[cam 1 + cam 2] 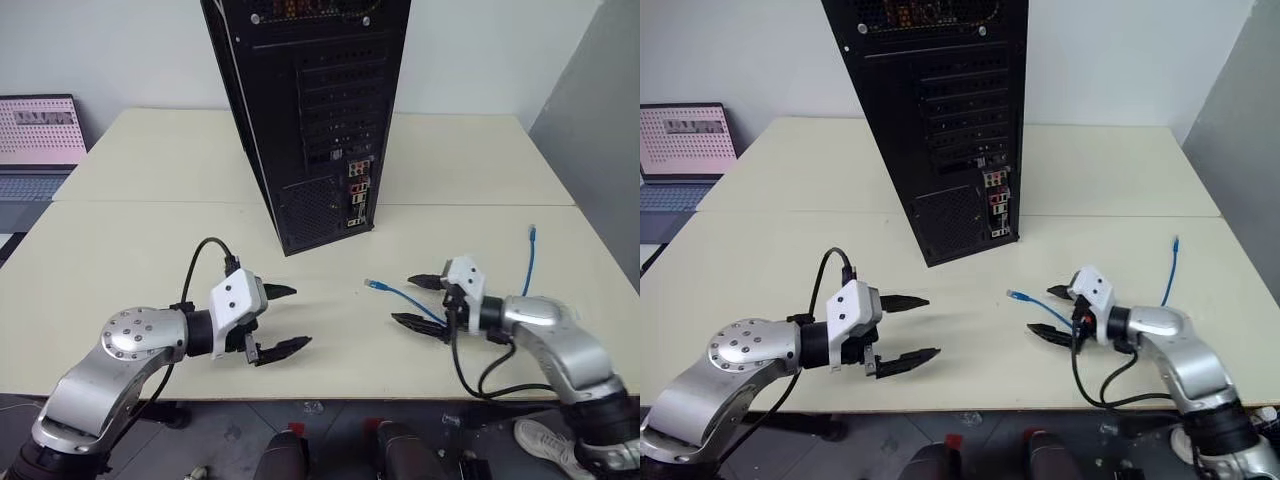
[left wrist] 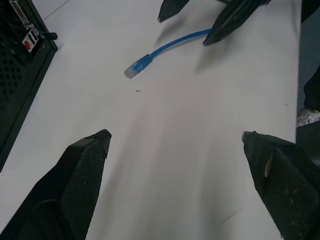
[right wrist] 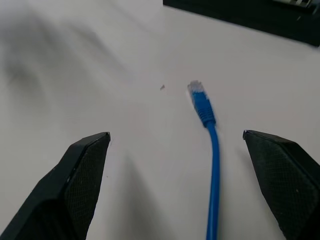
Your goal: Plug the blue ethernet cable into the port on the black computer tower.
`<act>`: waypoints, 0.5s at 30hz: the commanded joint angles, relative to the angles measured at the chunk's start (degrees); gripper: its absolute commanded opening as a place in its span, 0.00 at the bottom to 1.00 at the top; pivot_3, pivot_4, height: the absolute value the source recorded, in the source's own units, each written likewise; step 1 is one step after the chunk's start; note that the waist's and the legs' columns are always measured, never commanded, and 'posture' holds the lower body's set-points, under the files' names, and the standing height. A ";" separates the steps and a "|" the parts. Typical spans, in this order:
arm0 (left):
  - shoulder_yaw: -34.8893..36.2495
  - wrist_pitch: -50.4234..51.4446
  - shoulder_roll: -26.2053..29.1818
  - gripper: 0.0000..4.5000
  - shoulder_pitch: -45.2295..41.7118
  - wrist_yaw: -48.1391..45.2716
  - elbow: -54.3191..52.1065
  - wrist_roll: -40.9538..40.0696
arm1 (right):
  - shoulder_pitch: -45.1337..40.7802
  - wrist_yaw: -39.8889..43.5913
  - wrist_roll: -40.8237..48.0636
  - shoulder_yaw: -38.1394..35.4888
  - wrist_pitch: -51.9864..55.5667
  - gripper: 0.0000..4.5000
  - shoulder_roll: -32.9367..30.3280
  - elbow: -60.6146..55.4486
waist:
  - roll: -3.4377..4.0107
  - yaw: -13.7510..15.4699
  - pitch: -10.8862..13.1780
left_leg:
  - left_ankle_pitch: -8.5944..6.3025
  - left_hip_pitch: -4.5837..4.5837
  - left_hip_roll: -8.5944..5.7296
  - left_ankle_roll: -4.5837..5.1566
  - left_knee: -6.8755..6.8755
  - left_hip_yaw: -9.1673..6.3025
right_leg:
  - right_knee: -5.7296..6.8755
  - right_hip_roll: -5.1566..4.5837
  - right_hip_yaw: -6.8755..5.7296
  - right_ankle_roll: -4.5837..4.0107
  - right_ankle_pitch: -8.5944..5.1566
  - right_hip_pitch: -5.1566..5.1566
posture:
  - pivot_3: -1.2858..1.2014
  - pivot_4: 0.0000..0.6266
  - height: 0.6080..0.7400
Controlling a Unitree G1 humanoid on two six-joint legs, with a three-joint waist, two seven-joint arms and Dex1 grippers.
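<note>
On the cream bench (image 1: 150, 250) stands one black computer tower (image 1: 310, 110), with one laptop (image 1: 40, 145) off the bench to the left; one blue ethernet cable (image 1: 400, 293) lies flat between the released right end effector's (image 1: 420, 300) fingers. Left end effector (image 1: 285, 320) gapes empty.

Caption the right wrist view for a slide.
Open right tool straddling the blue ethernet cable, plug pointing toward the black computer tower.

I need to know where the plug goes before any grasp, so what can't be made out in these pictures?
- The port on the black computer tower: too small in the eye views to tell from its neighbouring jacks.
- The blue ethernet cable: its middle is hidden behind the right gripper.
- Tower's top: cut off by the frame edge.
</note>
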 commanded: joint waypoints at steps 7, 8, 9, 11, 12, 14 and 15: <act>-0.02 -1.43 -0.93 1.00 -0.97 0.07 -0.14 0.45 | -3.07 -0.28 -4.24 -0.37 -7.87 0.71 3.19 8.76 | 0.00 -0.01 0.00 | 0.00 0.00 0.00 0.00 0.00 -0.01 | 0.00 0.00 -0.01 -0.12 0.07 0.00 | 0.52 0.24 1.00; 0.02 -1.44 -1.04 1.00 -0.93 0.16 -0.11 0.51 | -2.97 -0.21 -4.17 -0.50 -7.91 0.66 3.10 8.72 | 0.00 -0.01 0.00 | 0.00 0.00 0.00 0.00 0.00 -0.01 | 0.00 0.00 0.00 -0.12 0.07 0.00 | 0.52 0.24 1.00; 0.03 -1.41 -1.17 1.00 -0.93 0.30 0.01 0.61 | -2.87 -0.13 -3.99 -0.69 -7.76 0.61 3.02 8.61 | 0.00 -0.01 0.00 | 0.00 0.00 0.00 0.00 0.00 -0.01 | 0.01 0.00 0.00 -0.12 0.07 0.00 | 0.52 0.24 1.00; -0.49 -1.92 -1.59 1.00 -1.21 0.77 1.16 1.69 | -2.69 0.16 -3.65 -1.01 -7.27 0.48 2.78 8.03 | 0.00 0.00 0.00 | 0.00 0.00 0.00 0.00 0.00 -0.01 | 0.01 0.00 0.00 -0.12 0.07 0.00 | 0.52 0.24 1.00; -0.69 -1.98 -1.85 1.00 -1.44 0.84 1.69 1.92 | -2.64 0.29 -3.56 -1.04 -7.06 0.43 2.70 7.68 | 0.00 0.00 0.00 | 0.00 0.00 -0.01 0.00 0.00 -0.01 | 0.01 0.00 0.00 -0.12 0.07 0.00 | 0.52 0.24 1.00; -1.03 -2.15 -2.23 1.00 -1.82 0.83 2.42 2.23 | -2.64 0.46 -3.61 -0.97 -7.01 0.30 2.61 7.29 | 0.00 0.00 0.00 | 0.00 0.00 -0.01 0.00 0.00 -0.01 | 0.01 0.00 -0.02 -0.13 0.07 0.00 | 0.52 0.24 1.00; -1.37 -2.40 -2.43 1.00 -2.16 0.83 3.07 2.57 | -2.76 0.61 -3.69 -0.82 -6.99 0.25 2.55 6.95 | 0.00 0.00 0.00 | 0.00 0.00 -0.01 0.00 0.00 -0.01 | 0.01 0.00 -0.02 -0.12 0.07 0.00 | 0.52 0.24 1.00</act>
